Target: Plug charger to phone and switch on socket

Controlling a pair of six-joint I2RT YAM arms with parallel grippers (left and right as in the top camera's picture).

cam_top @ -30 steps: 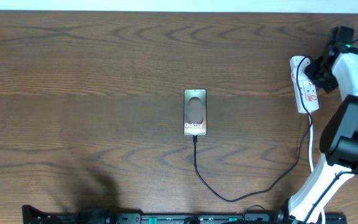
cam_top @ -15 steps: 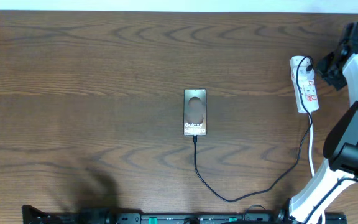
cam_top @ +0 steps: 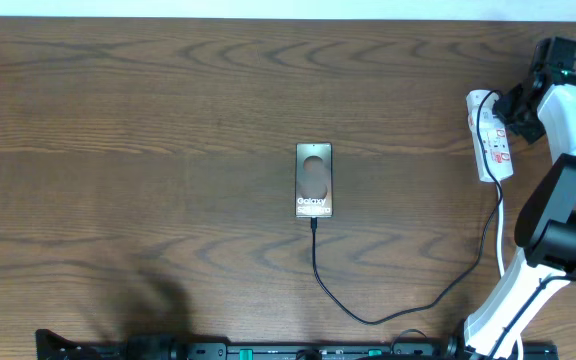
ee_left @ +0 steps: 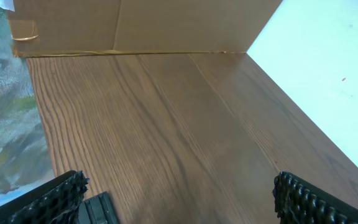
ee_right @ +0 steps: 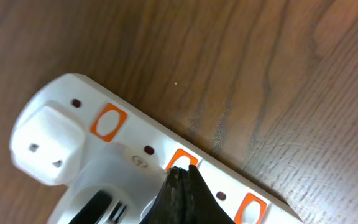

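Note:
The phone [cam_top: 314, 180] lies flat at the table's middle, "Galaxy" lettering near its lower end. The charger cable [cam_top: 368, 318] runs from the phone's lower edge, where its tip sits, in a loop toward the socket [cam_top: 490, 140], a white power strip at the right. My right gripper [cam_top: 515, 108] is shut, its tips pressed against an orange switch on the socket [ee_right: 135, 143] in the right wrist view [ee_right: 180, 171]. My left gripper [ee_left: 176, 193] is open and empty over bare wood; it does not show in the overhead view.
The right arm's white base [cam_top: 498, 310] stands at the front right. A black rail [cam_top: 268, 350] runs along the front edge. Cardboard [ee_left: 135, 25] and a white wall [ee_left: 328, 74] border the table in the left wrist view.
My right gripper drew back to the right of the socket half a second ago and has now come back left onto it. Phone and cable have not moved.

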